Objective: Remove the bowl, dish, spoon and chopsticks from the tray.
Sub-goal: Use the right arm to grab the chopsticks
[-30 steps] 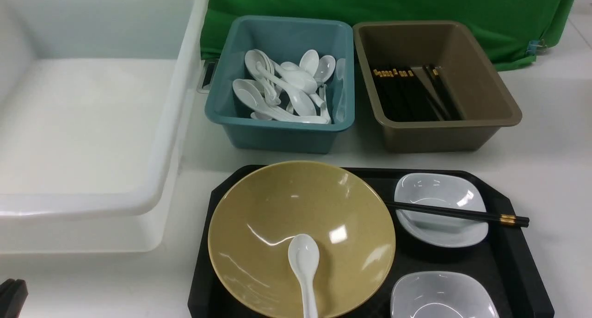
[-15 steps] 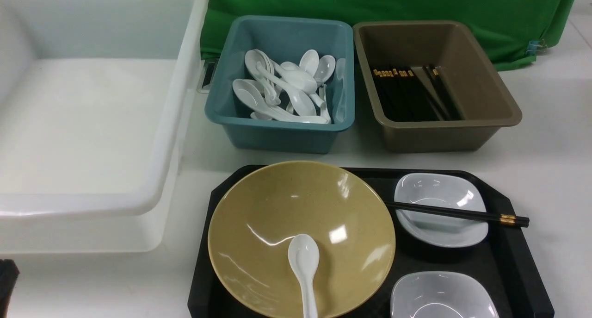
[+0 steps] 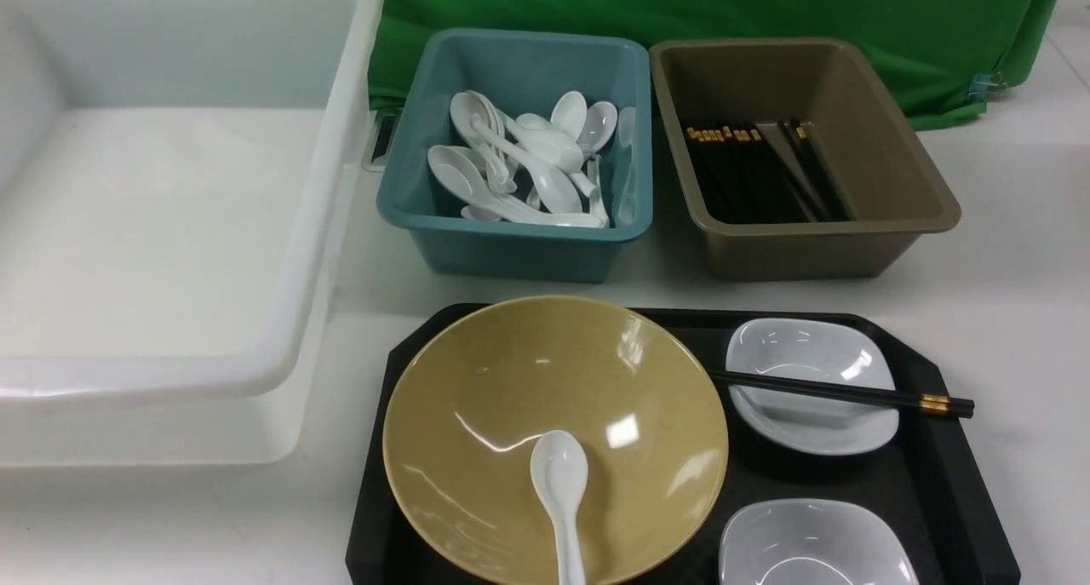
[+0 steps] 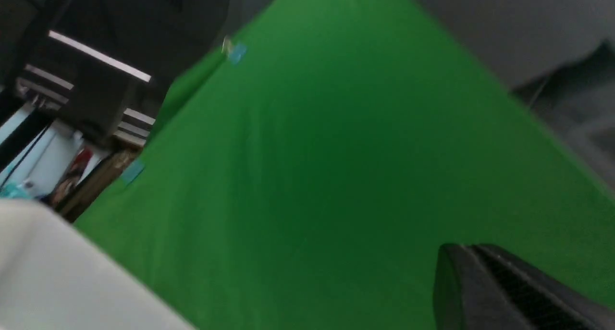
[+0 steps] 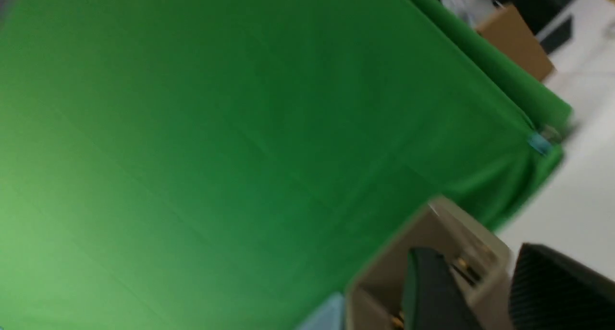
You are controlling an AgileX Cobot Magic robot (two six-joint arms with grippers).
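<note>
A staged test lab is indicated by the green cloth backdrop (image 3: 681, 6) hung behind a rectangular teal plastic bin (image 3: 511, 249) on a white tabletop (image 3: 1005, 253).

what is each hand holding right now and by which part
Nothing is held: the left hand is shut on nothing, the right hand open and empty.

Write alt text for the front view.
A black tray holds a yellow bowl with a spoon in it, a near dish, and a far dish with chopsticks across it. Behind stand a tub, a blue bin of spoons, a brown bin of more chopsticks.
</note>
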